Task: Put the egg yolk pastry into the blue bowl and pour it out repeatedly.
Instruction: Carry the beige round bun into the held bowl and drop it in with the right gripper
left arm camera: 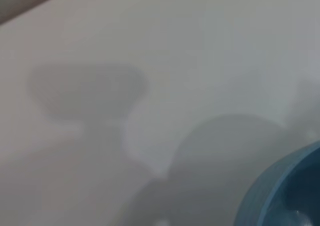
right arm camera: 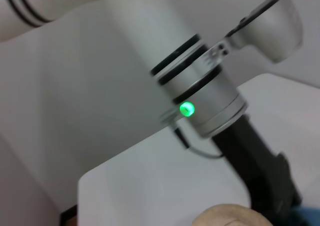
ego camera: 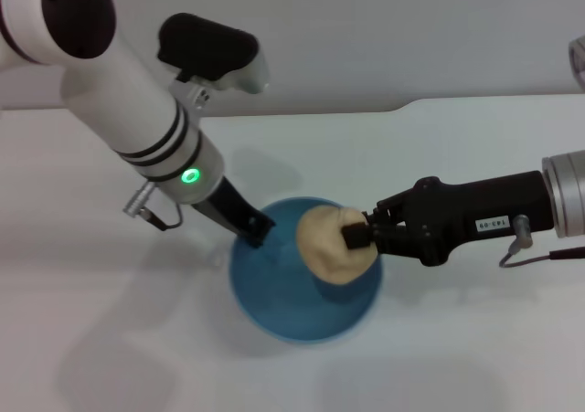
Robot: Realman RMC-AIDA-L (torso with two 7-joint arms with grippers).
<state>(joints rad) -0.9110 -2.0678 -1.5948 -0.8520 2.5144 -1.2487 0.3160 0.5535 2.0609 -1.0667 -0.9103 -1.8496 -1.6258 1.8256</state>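
The blue bowl (ego camera: 274, 293) is held up over the white table, in the middle of the head view. My left gripper (ego camera: 254, 228) reaches down to the bowl's left rim and its black fingers sit closed over that rim. The egg yolk pastry (ego camera: 324, 248), a pale tan dome, hangs over the bowl's right half, pinched from the right side by my right gripper (ego camera: 355, 236). In the left wrist view only an arc of the bowl's rim (left arm camera: 280, 186) shows. In the right wrist view the top of the pastry (right arm camera: 225, 217) shows, with the left arm (right arm camera: 200, 95) beyond it.
The white table (ego camera: 110, 339) spreads around the bowl on all sides. Its far edge (ego camera: 393, 110) meets a pale wall behind. A thin cable (ego camera: 151, 213) loops off the left wrist just left of the bowl.
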